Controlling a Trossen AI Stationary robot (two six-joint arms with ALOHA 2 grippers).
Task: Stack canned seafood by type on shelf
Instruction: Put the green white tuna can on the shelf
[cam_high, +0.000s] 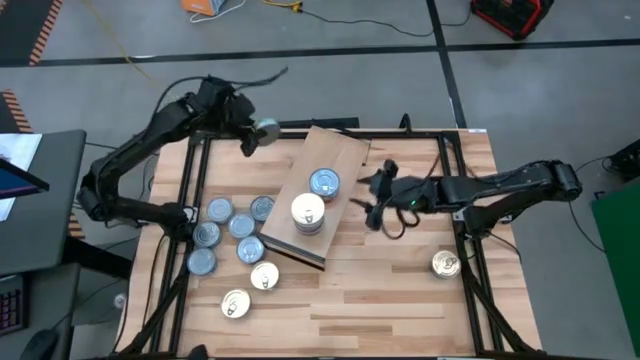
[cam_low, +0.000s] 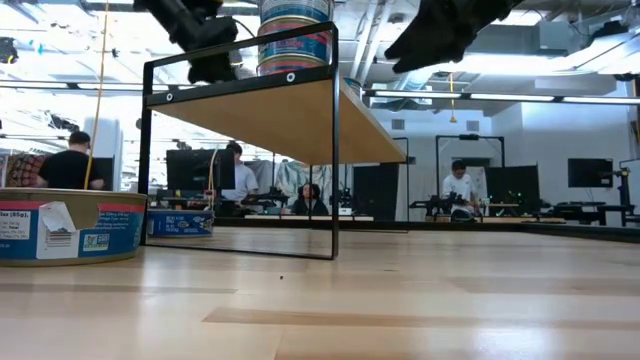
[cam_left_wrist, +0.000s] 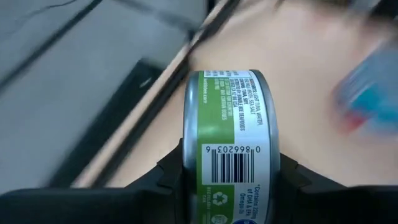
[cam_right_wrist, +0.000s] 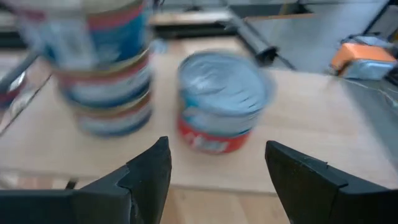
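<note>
My left gripper (cam_high: 258, 132) is raised over the table's far left, just off the far corner of the shelf (cam_high: 340, 150), and is shut on a green-labelled can (cam_left_wrist: 229, 130). On the shelf stand a single blue-grey-topped can (cam_high: 324, 184) and a stack of cans with a white top (cam_high: 308, 212). My right gripper (cam_high: 372, 197) hovers open at the shelf's right side, its fingers pointing at the single can (cam_right_wrist: 217, 106) and touching nothing. Several more cans (cam_high: 240, 226) stand on their bases on the table left of the shelf. My left gripper pinches the green-labelled can between its two fingers (cam_left_wrist: 171, 177), one on each flat end. The curved label wall (cam_left_wrist: 239, 158) with the barcode faces the wrist camera. The can is on edge and lifted clear of the table and the shelf.
A lone gold-topped can (cam_high: 446, 264) stands on the table near the right edge. In the low view the shelf (cam_low: 270, 115) sits raised on a black frame, with a can (cam_low: 60, 225) close on the left. The table's near middle has free room. People sit in the room beyond.
</note>
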